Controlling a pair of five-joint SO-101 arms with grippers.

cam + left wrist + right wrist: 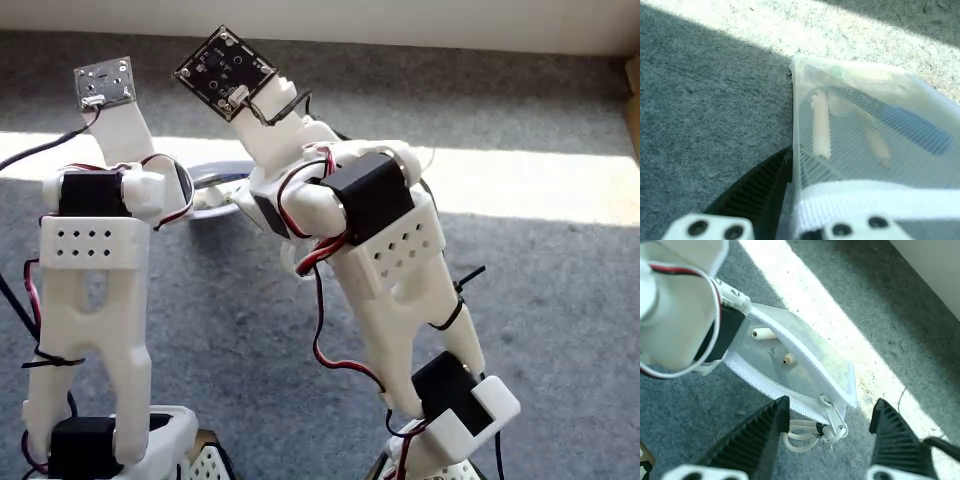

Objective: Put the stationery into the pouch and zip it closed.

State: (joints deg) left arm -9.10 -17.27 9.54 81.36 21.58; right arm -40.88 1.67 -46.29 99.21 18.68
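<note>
The translucent mesh pouch (805,352) lies on grey carpet with its mouth open. Two cream pens (821,125) and a blue item (920,132) lie inside it, and the pen ends (788,359) show through the mouth. My left gripper (792,170) is shut on the pouch's zipper edge at one end, with its black finger (760,195) outside the mesh. My right gripper (832,410) is open, hanging over the other end. The zipper pull (834,419) with its white cord loop sits between the right gripper's fingers (757,440), untouched. A sliver of the pouch (215,180) shows between the arms.
The grey carpet (560,330) has a bright sunlit band (530,185) across it. A pale wall (935,270) stands beyond the pouch. The two arms (95,260) (380,230) stand close together and lean inward over the pouch.
</note>
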